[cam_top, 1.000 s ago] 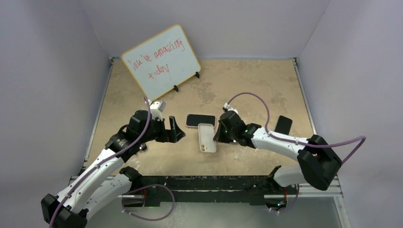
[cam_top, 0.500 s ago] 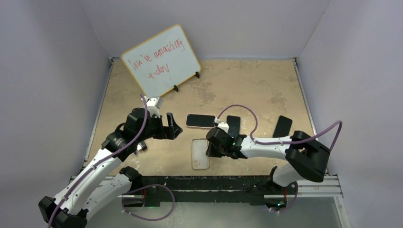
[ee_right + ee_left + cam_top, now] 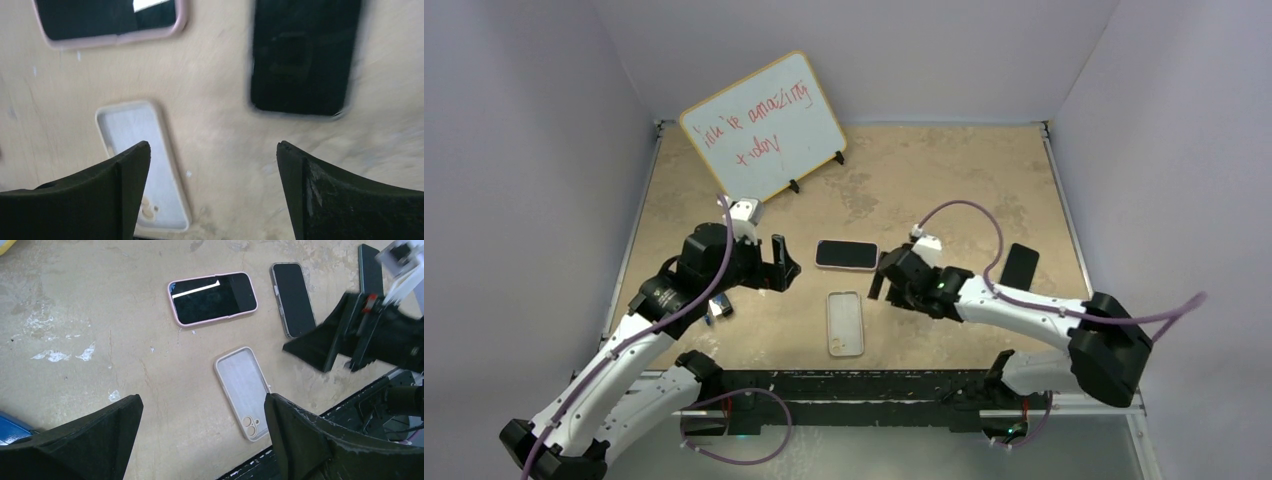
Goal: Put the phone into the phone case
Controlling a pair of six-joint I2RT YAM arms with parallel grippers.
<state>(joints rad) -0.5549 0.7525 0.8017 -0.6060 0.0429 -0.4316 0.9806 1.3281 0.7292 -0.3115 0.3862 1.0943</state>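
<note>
The empty cream phone case (image 3: 845,323) (image 3: 243,392) (image 3: 142,165) lies inside up near the table's front edge, camera cutout toward me. A phone in a pink case (image 3: 846,254) (image 3: 214,298) lies screen up just beyond it. A dark phone (image 3: 293,299) (image 3: 302,55) lies to the right of the pink one, covered by my right arm in the top view. My right gripper (image 3: 886,276) (image 3: 212,145) hovers open just right of the case, holding nothing. My left gripper (image 3: 782,266) (image 3: 202,399) is open and empty, to the left of the case.
Another black phone (image 3: 1021,264) lies at the right. A whiteboard (image 3: 762,128) with red writing stands at the back left. A small blue object (image 3: 10,427) sits by my left gripper. The black front rail (image 3: 864,385) runs close in front of the case.
My right gripper slid the cream case toward the front edge, let go and opened, then drew back up and right. The left gripper edged slightly away and stayed open.
</note>
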